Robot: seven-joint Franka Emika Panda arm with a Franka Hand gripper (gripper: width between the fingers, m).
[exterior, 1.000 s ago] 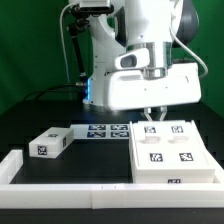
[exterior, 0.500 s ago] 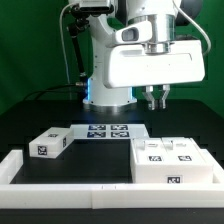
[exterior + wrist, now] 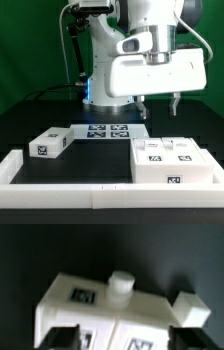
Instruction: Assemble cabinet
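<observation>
The cabinet's big white box (image 3: 175, 162) lies at the exterior view's right on the black table, with square tags on its top and front. A smaller white tagged block (image 3: 48, 143) lies apart at the exterior view's left. My gripper (image 3: 160, 104) hangs above the big box, open and empty, clear of it. In the wrist view the big box (image 3: 100, 308) shows below my gripper (image 3: 128, 339), with a short round peg (image 3: 121, 281) on it and a small white block (image 3: 188, 307) beside it. One dark finger (image 3: 62, 336) stands at each side.
The marker board (image 3: 108, 131) lies flat behind the parts in the middle. A low white border rail (image 3: 70, 190) runs along the table's front and the exterior view's left side. The robot's white base (image 3: 100, 70) stands at the back.
My gripper has risen from the top of the big box and its fingers have spread apart. The box, first tipped up, now lies flat on the table.
</observation>
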